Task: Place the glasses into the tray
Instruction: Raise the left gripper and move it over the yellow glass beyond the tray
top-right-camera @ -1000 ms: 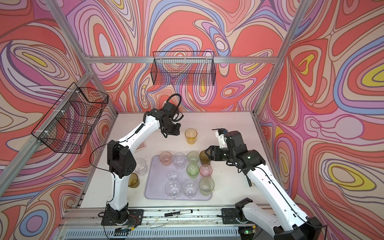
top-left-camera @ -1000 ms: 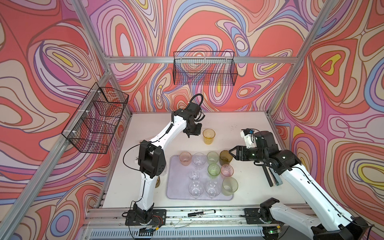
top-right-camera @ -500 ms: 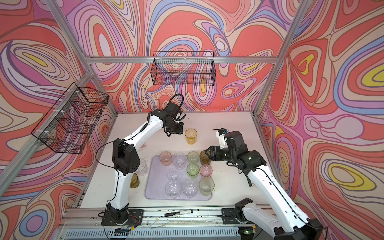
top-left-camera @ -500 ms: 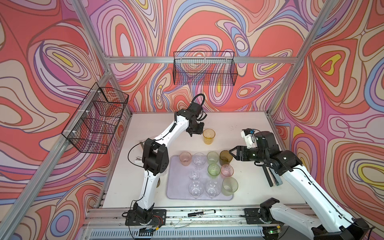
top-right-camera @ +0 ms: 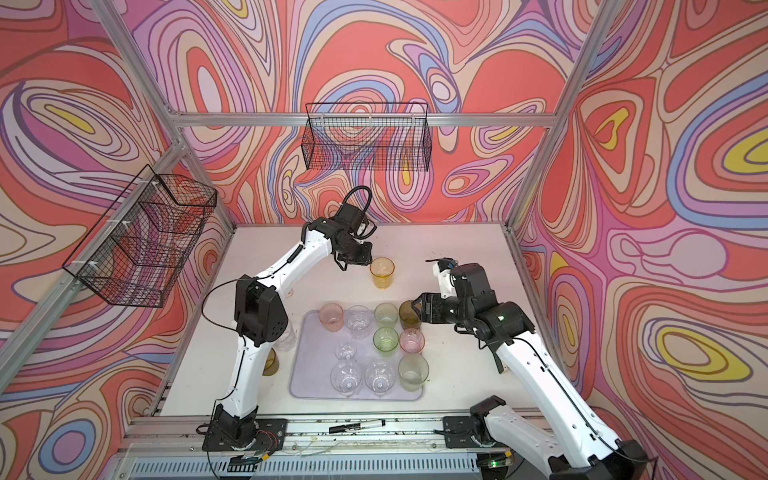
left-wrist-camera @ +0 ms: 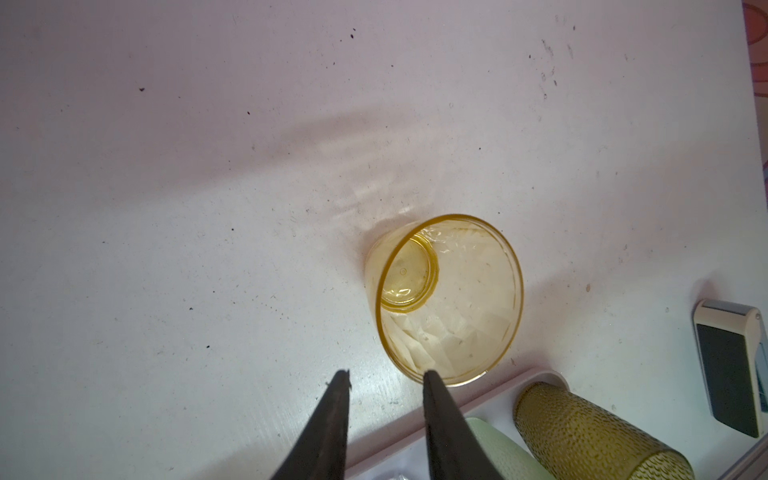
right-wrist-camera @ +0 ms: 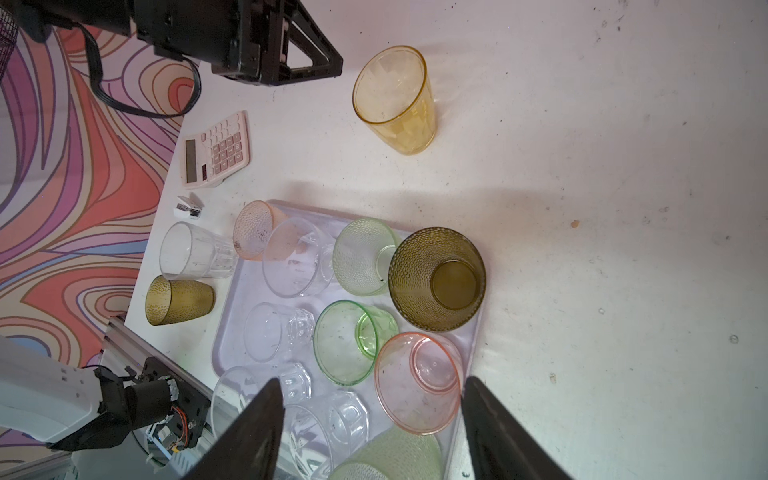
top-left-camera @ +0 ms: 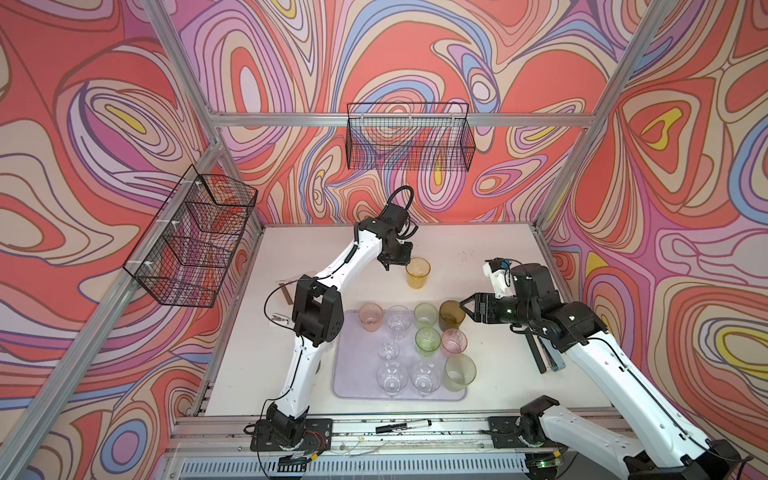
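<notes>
My left gripper (left-wrist-camera: 386, 373) has slid up to the amber-yellow glass (left-wrist-camera: 449, 299), which stands upright on the table (left-wrist-camera: 208, 208) beyond the tray (top-left-camera: 353, 365). Pickup is next, I reckon. Jaws slightly apart, empty, one fingertip at the rim. Arm stretched forward, wrist pitched down. My right gripper (right-wrist-camera: 372, 381) is spread wide, empty, beside the olive-brown glass (top-left-camera: 451, 314).
</notes>
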Controlling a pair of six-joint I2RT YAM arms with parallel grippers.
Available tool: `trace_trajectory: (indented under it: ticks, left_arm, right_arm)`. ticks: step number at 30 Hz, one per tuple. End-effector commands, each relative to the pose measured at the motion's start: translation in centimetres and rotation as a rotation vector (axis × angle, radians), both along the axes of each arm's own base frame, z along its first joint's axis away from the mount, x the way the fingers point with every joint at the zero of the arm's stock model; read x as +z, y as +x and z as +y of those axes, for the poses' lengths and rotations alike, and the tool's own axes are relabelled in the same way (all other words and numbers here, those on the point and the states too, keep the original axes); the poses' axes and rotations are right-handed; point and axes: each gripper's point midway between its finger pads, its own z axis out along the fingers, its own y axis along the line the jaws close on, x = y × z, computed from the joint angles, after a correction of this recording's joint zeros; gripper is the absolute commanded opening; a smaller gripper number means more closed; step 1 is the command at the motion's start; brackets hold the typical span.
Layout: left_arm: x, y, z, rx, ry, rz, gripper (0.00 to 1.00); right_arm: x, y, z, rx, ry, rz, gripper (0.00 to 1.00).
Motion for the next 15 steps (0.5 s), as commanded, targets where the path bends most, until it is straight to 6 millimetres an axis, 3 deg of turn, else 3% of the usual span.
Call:
trace_trajectory:
  ticks: [1,15]
  left_arm:
    - [-0.5,0.5,-0.9,-0.006,-0.014,0.001,0.33]
    - [-2.8,1.3,-1.7,0.007,-0.013,0.027,0.32]
  right_arm:
    - [1.3,0.0,-0.3,-0.002,-0.007,-0.039,0.70]
    - [1.1,-0.4,-0.9,-0.011,-0.031,-0.032,0.70]
